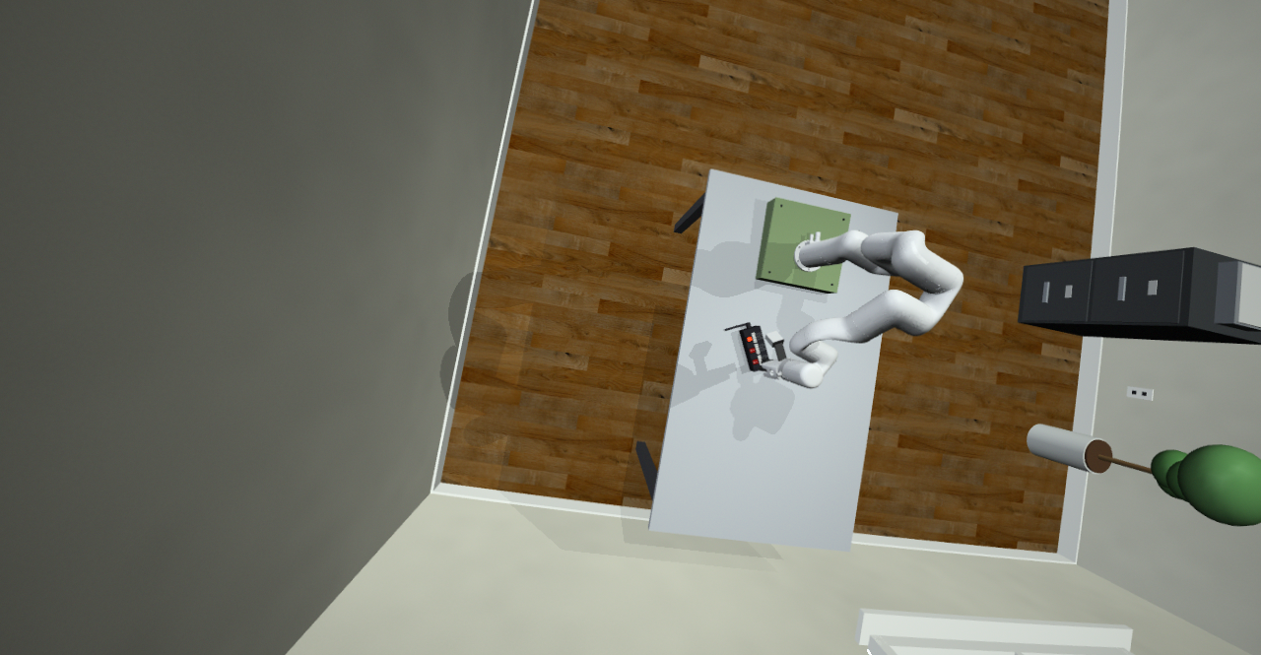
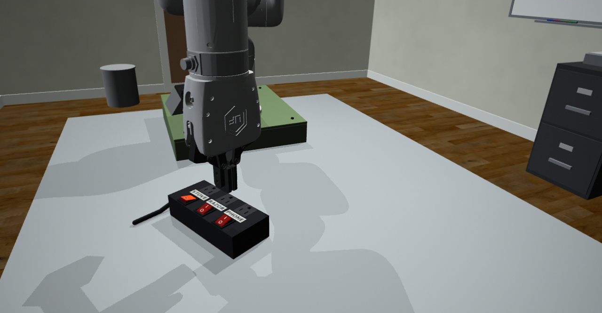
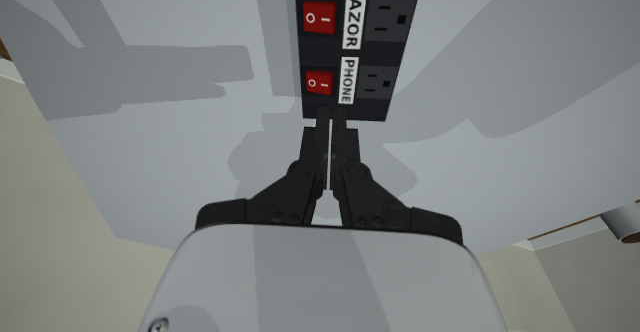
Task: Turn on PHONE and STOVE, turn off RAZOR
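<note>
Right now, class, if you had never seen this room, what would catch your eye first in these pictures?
The big grey robot arm dominates, its black claw shut and empty just above the black three-switch power strip lying flat on the pale grey table. Next come the red rocker switches: the STOVE switch glows brighter orange than the RAZOR switch and PHONE switch.

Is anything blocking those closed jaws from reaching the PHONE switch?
Nothing visible does. The gripper, shut and empty, hangs above the strip's end, and the PHONE switch lies uncovered just ahead of it.
</note>
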`<state>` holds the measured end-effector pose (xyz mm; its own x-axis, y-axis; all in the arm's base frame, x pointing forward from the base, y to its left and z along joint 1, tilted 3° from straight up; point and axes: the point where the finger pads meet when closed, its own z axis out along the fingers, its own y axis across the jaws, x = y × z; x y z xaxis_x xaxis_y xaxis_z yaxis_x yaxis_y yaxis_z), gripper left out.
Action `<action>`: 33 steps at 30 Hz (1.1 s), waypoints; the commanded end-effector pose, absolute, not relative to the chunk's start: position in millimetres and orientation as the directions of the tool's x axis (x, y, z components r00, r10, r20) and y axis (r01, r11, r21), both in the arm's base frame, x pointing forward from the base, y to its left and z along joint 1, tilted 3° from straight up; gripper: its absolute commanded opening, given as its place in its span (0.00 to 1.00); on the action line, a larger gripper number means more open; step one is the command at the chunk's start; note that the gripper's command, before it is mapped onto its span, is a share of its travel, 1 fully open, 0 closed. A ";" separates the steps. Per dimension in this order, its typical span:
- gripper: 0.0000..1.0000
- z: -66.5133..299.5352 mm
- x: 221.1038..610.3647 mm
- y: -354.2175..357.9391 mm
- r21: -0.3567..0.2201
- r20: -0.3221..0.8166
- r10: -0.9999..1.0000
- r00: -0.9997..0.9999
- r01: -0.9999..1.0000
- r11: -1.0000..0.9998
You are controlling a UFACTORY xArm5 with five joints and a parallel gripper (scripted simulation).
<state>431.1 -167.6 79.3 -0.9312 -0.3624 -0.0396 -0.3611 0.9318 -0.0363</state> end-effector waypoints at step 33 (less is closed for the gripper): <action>0.00 69.4 433.0 -168.2 -0.039 -0.042 -0.363 -0.931 -0.361 0.932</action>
<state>431.5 -167.6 73.0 -0.9311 -0.3625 -0.0395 -0.3612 0.9318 -0.0362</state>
